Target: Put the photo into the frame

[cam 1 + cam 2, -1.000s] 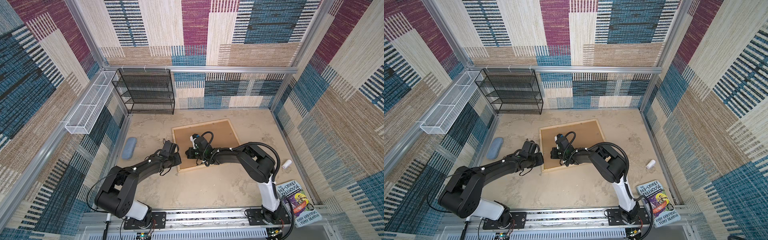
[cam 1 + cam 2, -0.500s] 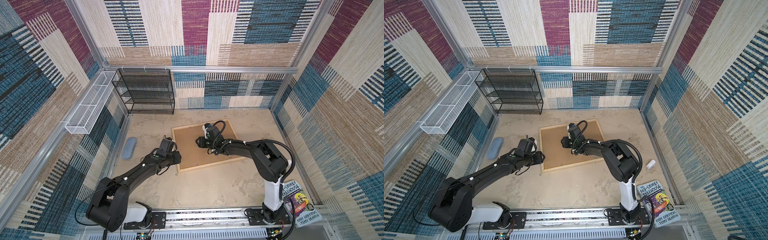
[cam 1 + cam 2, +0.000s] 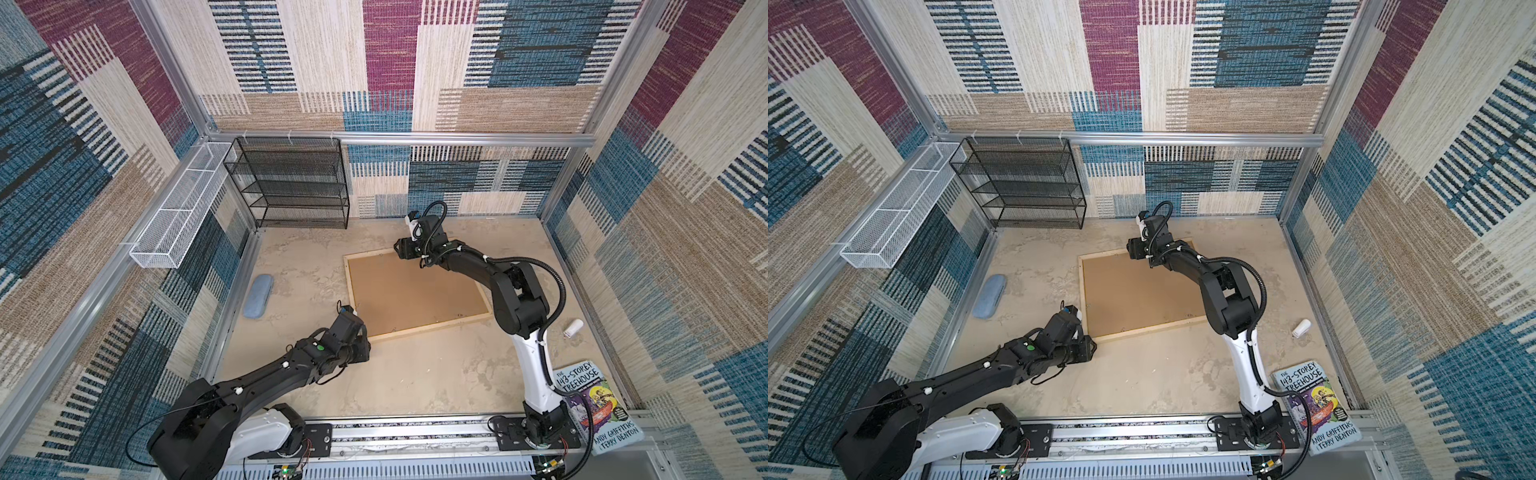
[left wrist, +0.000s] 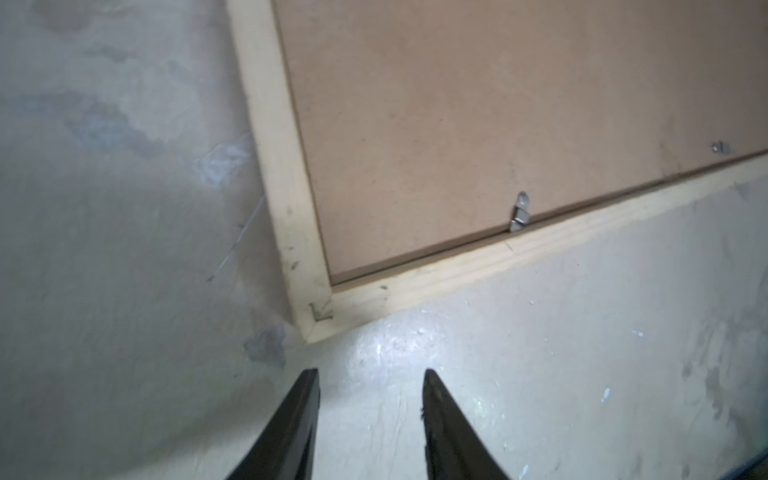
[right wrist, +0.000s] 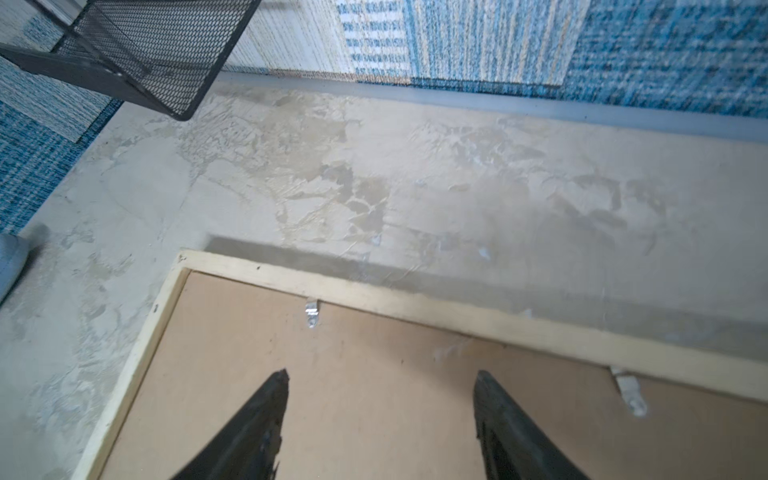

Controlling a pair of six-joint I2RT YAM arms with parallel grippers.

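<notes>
The frame point(image 3: 432, 326) point(image 3: 1150, 328) of pale wood strips lies flat mid-table, back side up. A plain brown backing board point(image 3: 411, 291) point(image 4: 457, 124) fills it, held by small metal clips point(image 4: 519, 212) point(image 5: 312, 313). The photo is hidden. My left gripper point(image 3: 362, 347) point(image 4: 371, 372) is open just off the frame's near left corner point(image 4: 316, 316), over bare table and holding nothing. My right gripper point(image 3: 399, 251) point(image 5: 380, 374) is open above the backing board, close to the frame's far strip point(image 5: 415, 299), with nothing between its fingers.
A black mesh shelf point(image 3: 291, 183) stands at the back left, beside a white wire basket point(image 3: 178, 216) on the left wall. A blue-grey case point(image 3: 258, 296) lies left of the frame. At the right lie a small white bottle point(image 3: 573, 328) and a book point(image 3: 598, 411).
Both grippers have opened. The right gripper moved from the board's near left part up to its far edge. The left gripper drew back from the frame's left side to its near corner.
</notes>
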